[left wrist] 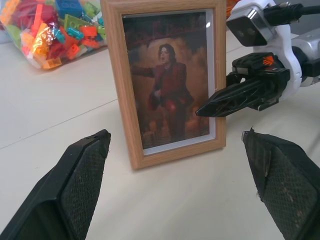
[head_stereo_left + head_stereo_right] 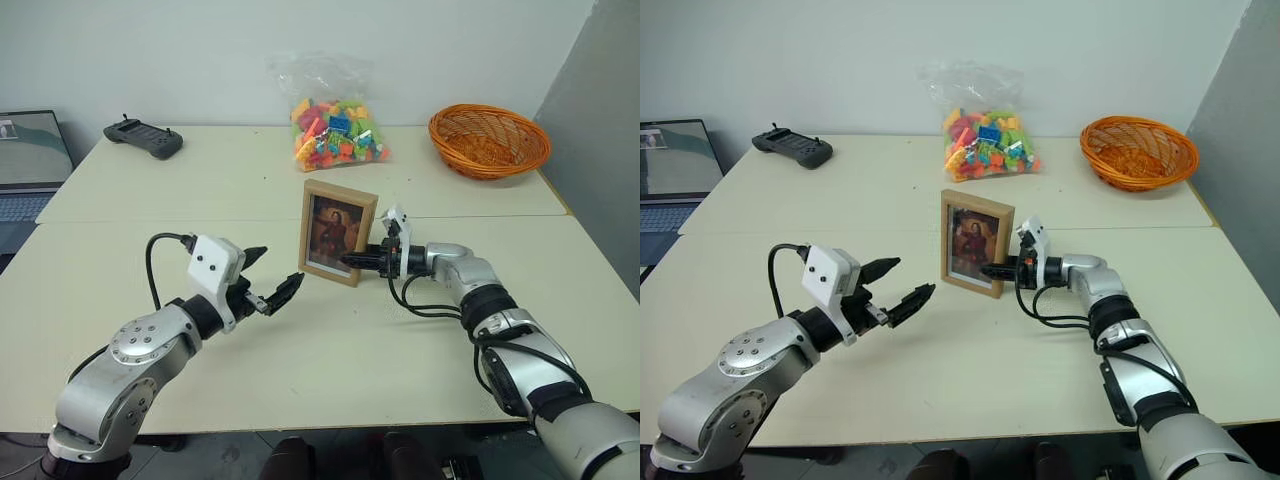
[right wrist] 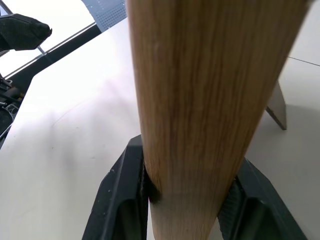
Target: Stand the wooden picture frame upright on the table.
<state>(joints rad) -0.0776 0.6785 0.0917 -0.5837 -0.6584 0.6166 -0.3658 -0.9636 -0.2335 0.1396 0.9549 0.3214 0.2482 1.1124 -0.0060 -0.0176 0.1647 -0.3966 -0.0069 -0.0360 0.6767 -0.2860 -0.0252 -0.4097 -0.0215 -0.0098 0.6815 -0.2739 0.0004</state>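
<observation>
Wooden picture frame (image 2: pixel 338 231) stands up on the cream table (image 2: pixel 330 360), just near the seam, with its picture facing the robot. The right gripper (image 2: pixel 357 260) comes in from the side, and its two black fingers (image 3: pixel 125 200) sit on both sides of the frame's edge. The left gripper (image 2: pixel 268 276) waits close in front of the frame with its fingers spread wide, holding nothing.

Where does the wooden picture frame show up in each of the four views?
Left eye view: wooden picture frame upright, centre of the table.
Right eye view: frame at centre, below the bag of bricks.
Left wrist view: frame front-on, upper middle.
Right wrist view: its wooden edge close up, between the right tool's fingers.
Shared landmark: right tool at the frame's edge.
</observation>
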